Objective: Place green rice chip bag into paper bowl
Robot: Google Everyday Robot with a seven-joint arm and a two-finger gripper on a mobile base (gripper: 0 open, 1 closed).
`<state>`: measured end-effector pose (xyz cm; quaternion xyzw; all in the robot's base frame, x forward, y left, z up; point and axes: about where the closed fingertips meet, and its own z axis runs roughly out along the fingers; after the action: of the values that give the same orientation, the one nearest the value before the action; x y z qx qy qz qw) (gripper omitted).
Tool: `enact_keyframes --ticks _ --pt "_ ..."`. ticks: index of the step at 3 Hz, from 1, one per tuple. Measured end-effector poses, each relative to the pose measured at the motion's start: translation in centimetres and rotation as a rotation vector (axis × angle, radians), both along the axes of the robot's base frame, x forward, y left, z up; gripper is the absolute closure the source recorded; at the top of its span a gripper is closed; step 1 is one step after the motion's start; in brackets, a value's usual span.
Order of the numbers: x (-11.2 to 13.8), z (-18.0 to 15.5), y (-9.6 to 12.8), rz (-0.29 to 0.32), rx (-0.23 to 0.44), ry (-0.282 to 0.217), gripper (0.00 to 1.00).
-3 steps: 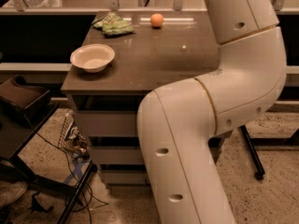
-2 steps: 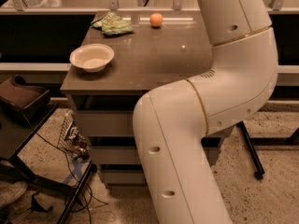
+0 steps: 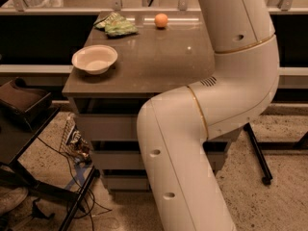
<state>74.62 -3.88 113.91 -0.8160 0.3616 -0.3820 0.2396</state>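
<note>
The paper bowl (image 3: 95, 59) is cream-white and sits empty near the left edge of the brown table (image 3: 159, 66). The bright green rice chip bag does not show in this view. My gripper is out of view: my white arm (image 3: 226, 81) rises from the lower middle, bends at the right and leaves through the top edge.
A smaller pale green mottled bag (image 3: 115, 25) lies at the table's far left corner. An orange ball (image 3: 161, 20) sits at the far edge. A dark chair (image 3: 21, 102) and cables stand on the floor to the left. A black stand leg (image 3: 257, 153) is on the right.
My arm's lower link and elbow have swung a little to the left. The bowl, the pale bag and the orange ball have not moved on the table.
</note>
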Motion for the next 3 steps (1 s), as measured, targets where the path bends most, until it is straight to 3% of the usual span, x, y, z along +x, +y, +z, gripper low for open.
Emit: enact_keyframes --ticks 1,2,3 --pt "0.8 0.0 0.3 0.004 0.005 -0.017 1.0" --pt "0.6 -2.4 3.7 0.083 -0.068 -0.003 1.0" --pt "-1.7 -4.7 10.1 0.235 -0.14 -0.054 1.0"
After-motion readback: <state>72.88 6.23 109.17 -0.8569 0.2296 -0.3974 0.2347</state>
